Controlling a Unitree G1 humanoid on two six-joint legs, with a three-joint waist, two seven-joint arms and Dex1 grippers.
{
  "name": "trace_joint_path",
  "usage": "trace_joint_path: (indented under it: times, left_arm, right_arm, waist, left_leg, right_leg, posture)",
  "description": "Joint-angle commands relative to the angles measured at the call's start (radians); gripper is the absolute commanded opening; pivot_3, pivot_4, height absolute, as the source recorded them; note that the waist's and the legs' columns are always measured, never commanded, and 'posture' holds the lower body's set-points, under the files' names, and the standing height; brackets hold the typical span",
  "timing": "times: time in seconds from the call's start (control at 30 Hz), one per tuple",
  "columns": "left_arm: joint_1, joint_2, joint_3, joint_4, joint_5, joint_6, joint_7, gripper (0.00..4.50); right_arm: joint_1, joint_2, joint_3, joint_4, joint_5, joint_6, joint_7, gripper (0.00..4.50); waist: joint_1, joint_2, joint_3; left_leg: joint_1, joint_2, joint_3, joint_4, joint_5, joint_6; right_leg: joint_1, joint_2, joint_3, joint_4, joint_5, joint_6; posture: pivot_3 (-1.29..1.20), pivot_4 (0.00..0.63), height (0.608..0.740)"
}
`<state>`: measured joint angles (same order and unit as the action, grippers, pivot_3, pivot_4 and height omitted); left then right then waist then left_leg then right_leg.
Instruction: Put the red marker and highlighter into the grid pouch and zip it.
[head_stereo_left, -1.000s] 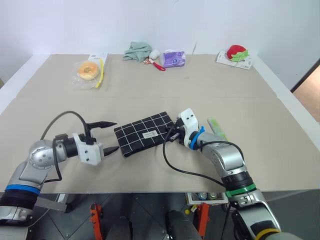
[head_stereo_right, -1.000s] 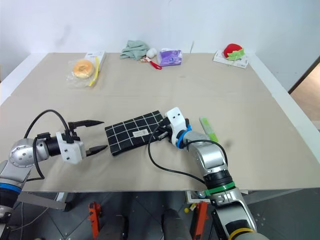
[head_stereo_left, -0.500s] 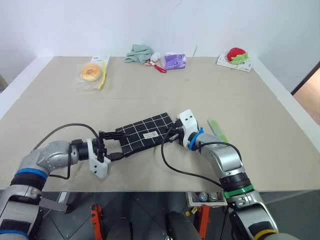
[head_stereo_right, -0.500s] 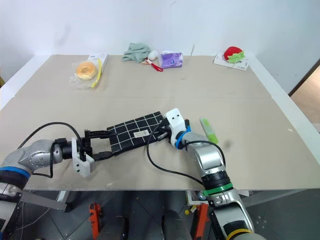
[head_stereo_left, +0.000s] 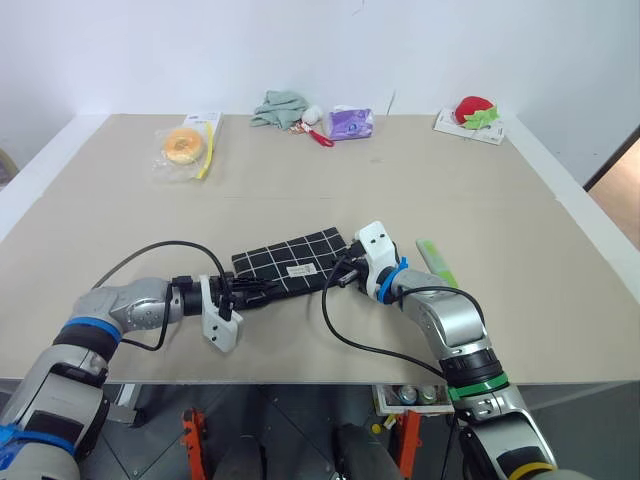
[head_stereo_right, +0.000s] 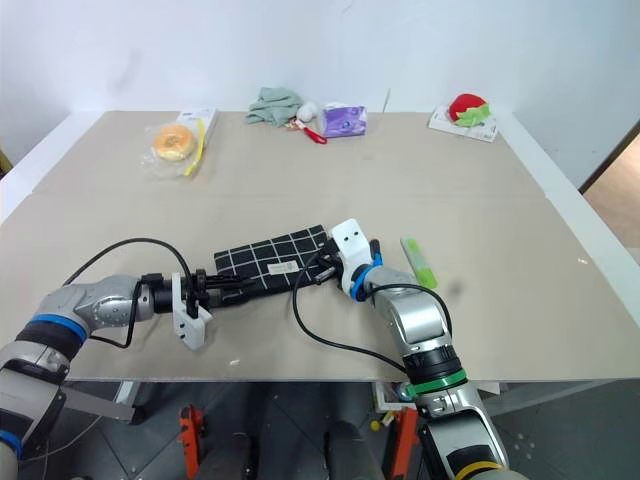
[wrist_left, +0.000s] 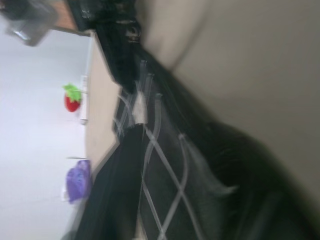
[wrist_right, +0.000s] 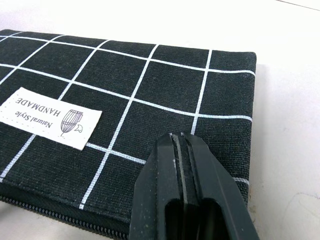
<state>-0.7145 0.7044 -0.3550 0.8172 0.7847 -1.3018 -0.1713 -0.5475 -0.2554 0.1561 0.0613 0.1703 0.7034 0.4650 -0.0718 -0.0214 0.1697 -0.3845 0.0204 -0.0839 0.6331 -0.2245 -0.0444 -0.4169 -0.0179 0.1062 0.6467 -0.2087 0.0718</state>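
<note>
A: We log the left gripper (head_stereo_left: 252, 291) first. A second ago its fingers stood wide apart, short of the grid pouch (head_stereo_left: 290, 266); now they are drawn together on the pouch's near-left end. In the left wrist view the checked fabric lies right between and against the fingers, so we read it as a pinch on the pouch's edge.

B: Agreed. The right gripper (wrist_right: 186, 150) has not shifted over that second. Its fingers are pressed flat together, tips lying on the pouch's other end, past the white label (wrist_right: 49, 117). We cannot tell whether the zipper pull is caught between them; the zip line runs just beside the fingers.

A: So we now have the pouch held down at both ends, which we judge to be the set-up for drawing the zipper open.

B: Contents next. The highlighter (head_stereo_left: 435, 260) lies on the table (head_stereo_left: 420, 170) just beyond the right gripper's outer side, apart from the pouch, not yet inside.

A: And the red marker?

B: We cannot pick it out near either set of fingers. A small red item sits far off by the purple packet (head_stereo_left: 349, 122), too small to name.

A: Then we judge the task early: nothing loaded, zip not yet worked.
</note>
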Motion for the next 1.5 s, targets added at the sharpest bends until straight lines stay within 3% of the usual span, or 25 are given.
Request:
trace_joint_path:
  times: [0.03,0.27,0.5,0.63,0.77,1.1,1.2,1.33,1.37,1.5]
  left_arm:
    - [-0.004,0.0,-0.04,0.045,0.008,0.023,0.006,0.11]
    - [0.002,-0.015,-0.061,0.051,-0.087,0.04,-0.053,0.11]
    - [0.023,-0.021,-0.059,0.028,-0.201,0.08,-0.135,0.11]
    - [0.037,-0.03,-0.061,0.007,-0.239,0.114,-0.181,0.0]
    - [0.049,-0.039,-0.062,-0.02,-0.262,0.13,-0.207,0.0]
    - [0.066,-0.043,-0.057,-0.051,-0.282,0.157,-0.234,0.0]
    - [0.07,-0.045,-0.052,-0.058,-0.283,0.165,-0.237,0.0]
    - [0.072,-0.047,-0.047,-0.061,-0.283,0.172,-0.239,0.0]
    - [0.072,-0.047,-0.046,-0.062,-0.283,0.174,-0.239,0.0]
    - [0.07,-0.054,-0.042,-0.065,-0.301,0.18,-0.244,0.0]
  right_arm:
    - [0.021,0.003,0.008,-0.015,0.0,0.021,0.004,0.0]
    - [0.054,-0.002,-0.087,-0.153,0.091,-0.06,0.051,0.0]
    - [0.122,-0.106,-0.237,-0.37,0.275,0.093,0.106,0.0]
    - [0.153,-0.182,-0.203,-0.379,0.252,0.147,0.092,1.26]
    - [0.161,-0.198,-0.149,-0.344,0.208,0.16,0.059,3.29]
    - [0.101,-0.152,-0.075,-0.232,0.138,0.168,-0.009,3.29]
    - [0.091,-0.15,-0.062,-0.208,0.12,0.166,-0.012,2.43]
    - [0.089,-0.146,-0.058,-0.216,0.115,0.159,-0.002,0.38]
    - [0.091,-0.148,-0.055,-0.224,0.116,0.156,0.005,0.1]
    - [0.105,-0.146,-0.035,-0.284,0.148,0.132,0.058,0.1]
  waist:
    - [0.0,0.006,-0.003]
    - [0.001,0.008,-0.004]
    - [0.004,0.008,-0.004]
    - [0.003,0.008,-0.004]
    - [0.002,0.009,-0.004]
    - [0.006,0.009,-0.004]
    - [0.006,0.009,-0.004]
    - [0.007,0.009,-0.004]
    - [0.007,0.009,-0.004]
    - [0.008,0.009,-0.004]
  left_leg:
    - [0.0,0.0,0.0,0.0,0.0,0.0]
    - [0.003,-0.001,0.0,0.0,0.001,0.001]
    - [0.001,-0.003,-0.001,0.0,0.001,0.001]
    - [0.001,-0.004,-0.001,0.0,0.001,0.001]
    - [0.001,-0.004,0.0,0.0,0.001,0.001]
    - [-0.001,-0.007,-0.001,0.0,0.001,0.001]
    - [-0.001,-0.007,0.0,0.0,0.001,0.001]
    - [-0.001,-0.007,-0.001,0.0,0.001,0.001]
    - [-0.001,-0.007,-0.001,0.0,0.001,0.001]
    - [-0.001,-0.007,-0.001,0.0,0.001,0.001]
  right_leg:
    - [0.0,0.0,0.0,0.0,0.0,0.0]
    - [0.003,0.0,0.001,0.0,0.0,0.0]
    - [0.002,-0.002,0.001,0.0,-0.001,0.002]
    - [0.002,-0.003,0.001,0.0,-0.002,0.002]
    - [0.002,-0.003,0.001,0.0,-0.002,0.002]
    - [0.002,-0.007,0.001,-0.001,-0.004,0.005]
    - [0.002,-0.006,0.001,-0.001,-0.004,0.005]
    - [0.002,-0.006,0.001,-0.001,-0.004,0.005]
    - [0.002,-0.006,0.001,-0.001,-0.004,0.005]
    - [0.002,-0.006,0.001,-0.001,-0.004,0.005]
  posture:
    - [0.0,0.15,0.739]
    - [0.0,0.15,0.739]
    - [0.0,0.15,0.739]
    - [0.0,0.15,0.739]
    - [0.0,0.15,0.739]
    - [0.0,0.15,0.739]
    - [0.0,0.15,0.739]
    - [0.0,0.15,0.739]
    - [0.0,0.15,0.739]
    - [0.0,0.15,0.739]
